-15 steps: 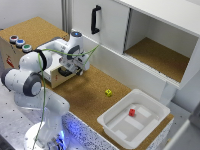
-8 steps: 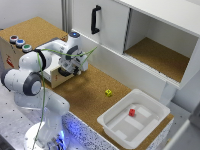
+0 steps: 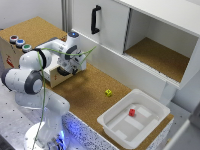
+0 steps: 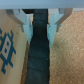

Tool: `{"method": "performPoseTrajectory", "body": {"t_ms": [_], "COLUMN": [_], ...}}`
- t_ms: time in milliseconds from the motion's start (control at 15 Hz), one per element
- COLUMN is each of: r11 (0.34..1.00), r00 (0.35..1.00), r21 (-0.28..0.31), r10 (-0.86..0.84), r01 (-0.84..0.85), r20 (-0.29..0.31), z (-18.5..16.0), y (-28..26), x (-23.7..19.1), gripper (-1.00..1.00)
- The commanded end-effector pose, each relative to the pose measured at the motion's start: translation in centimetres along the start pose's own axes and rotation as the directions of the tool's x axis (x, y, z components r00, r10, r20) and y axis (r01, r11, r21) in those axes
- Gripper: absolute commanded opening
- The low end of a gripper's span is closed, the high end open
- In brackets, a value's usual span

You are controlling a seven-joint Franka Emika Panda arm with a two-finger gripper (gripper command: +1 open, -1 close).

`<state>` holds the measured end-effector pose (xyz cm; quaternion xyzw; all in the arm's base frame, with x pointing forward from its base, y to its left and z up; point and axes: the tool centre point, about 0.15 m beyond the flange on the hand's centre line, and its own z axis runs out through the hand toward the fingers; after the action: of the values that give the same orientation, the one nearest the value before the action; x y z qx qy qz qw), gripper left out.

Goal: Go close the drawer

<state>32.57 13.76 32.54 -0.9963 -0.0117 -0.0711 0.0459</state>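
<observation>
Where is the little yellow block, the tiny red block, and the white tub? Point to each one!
yellow block (image 3: 108, 92), exterior view, its top face.
red block (image 3: 132, 112), exterior view, its middle.
white tub (image 3: 114, 112), exterior view, its near-left rim.

We see a white plastic tub holding a small red cube. Near the tub lies a yellow cube on the cork surface.
</observation>
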Motion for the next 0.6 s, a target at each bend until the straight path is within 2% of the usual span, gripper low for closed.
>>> {"method": "performPoseTrajectory", "body": {"t_ms": [0, 533], "r11": [0.998, 0.994], "r00": [0.998, 0.992], "r21": [-0.025, 0.006], "r10": [-0.053, -0.112], "r01": [0.054, 0.112], "r20": [0.047, 0.052], "z": [2.3, 2.6], "y": [-3.8, -8.1], "x": [1.1, 0.6], "gripper": [-1.00, -1.00]}}
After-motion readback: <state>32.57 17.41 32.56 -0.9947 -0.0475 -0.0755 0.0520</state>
